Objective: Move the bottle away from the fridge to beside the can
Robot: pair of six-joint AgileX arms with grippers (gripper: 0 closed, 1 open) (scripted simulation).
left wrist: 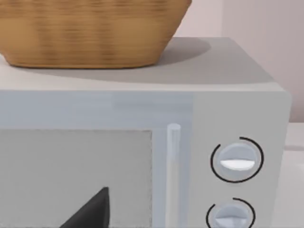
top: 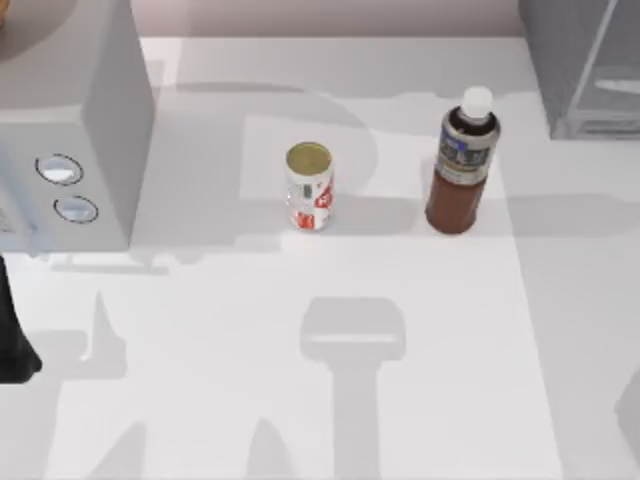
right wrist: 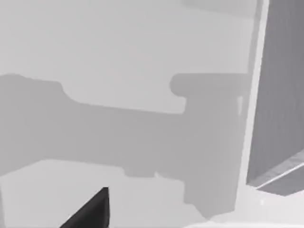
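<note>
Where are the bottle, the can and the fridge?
bottle (top: 461, 170), top view, on its dark label.
can (top: 308, 190), top view, on its white side under the gold top.
fridge (top: 585, 60), top view, on its grey body at the table's right.

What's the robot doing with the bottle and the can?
Nothing is being held right now. The brown bottle stands upright on the white table, near the grey fridge at the top view's right. The can stands apart to the bottle's left, with bare table between them. The left arm waits at the table's left edge, by the grey box with two dials, which has a basket on top. The bottle has not yet gone beside the can.
</note>
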